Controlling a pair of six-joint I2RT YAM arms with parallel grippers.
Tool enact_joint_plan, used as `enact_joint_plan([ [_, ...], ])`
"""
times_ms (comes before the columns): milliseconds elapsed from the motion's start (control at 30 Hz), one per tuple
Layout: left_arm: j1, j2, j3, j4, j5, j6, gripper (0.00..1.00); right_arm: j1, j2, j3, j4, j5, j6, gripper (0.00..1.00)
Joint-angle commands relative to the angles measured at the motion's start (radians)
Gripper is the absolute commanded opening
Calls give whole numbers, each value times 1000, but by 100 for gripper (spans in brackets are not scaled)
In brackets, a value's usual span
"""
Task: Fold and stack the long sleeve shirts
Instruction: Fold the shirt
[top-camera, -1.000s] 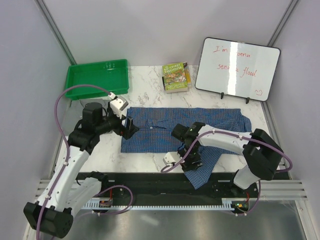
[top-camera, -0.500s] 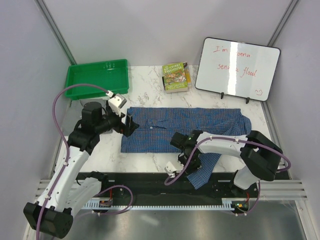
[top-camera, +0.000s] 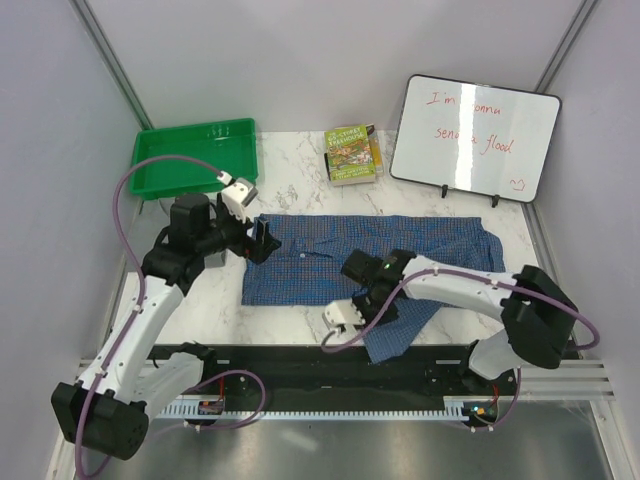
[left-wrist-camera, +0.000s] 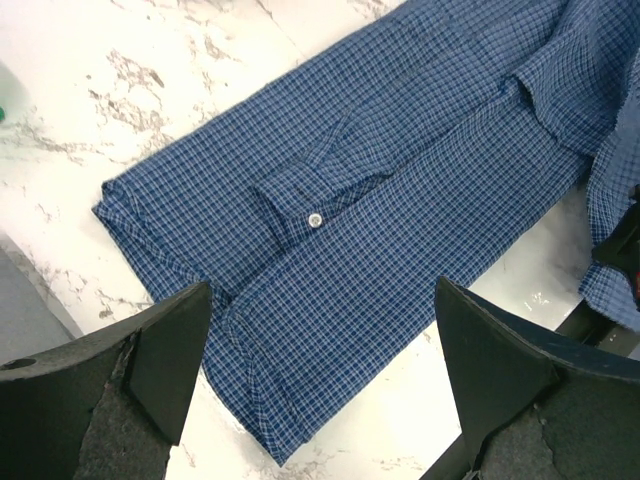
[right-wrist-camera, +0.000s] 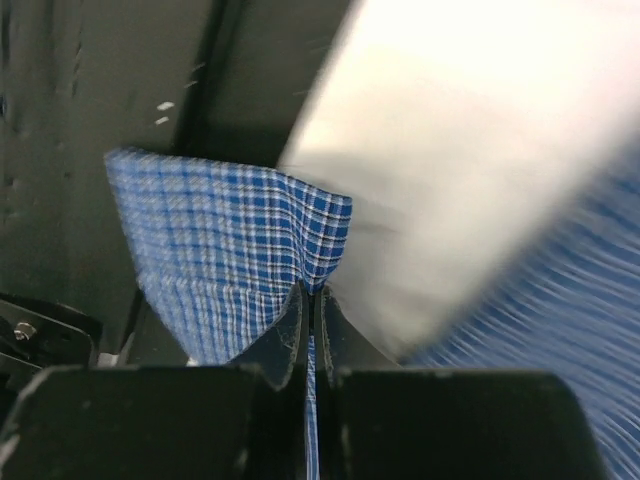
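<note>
Right pincer (right-wrist-camera: 312, 300) is clenched on a fold of the blue shirt (top-camera: 320, 265); left pincer (left-wrist-camera: 325, 340) hangs released above it.

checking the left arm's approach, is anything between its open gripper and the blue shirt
Nothing visible does. The left gripper hangs open right over the blue shirt, whose checked cloth shows unobstructed between the jaws. The right gripper is shut on a fold of the same shirt at the near edge, off to the side of that path.
</note>
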Motion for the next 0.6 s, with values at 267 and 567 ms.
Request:
enact_joint_plan([
  [267,3,104,206,22,145,89,96,-548,-102,587,155,-106,306,0],
  [567,3,157,231,32,119,108,95,-818,117,773,474,-8,502,0],
])
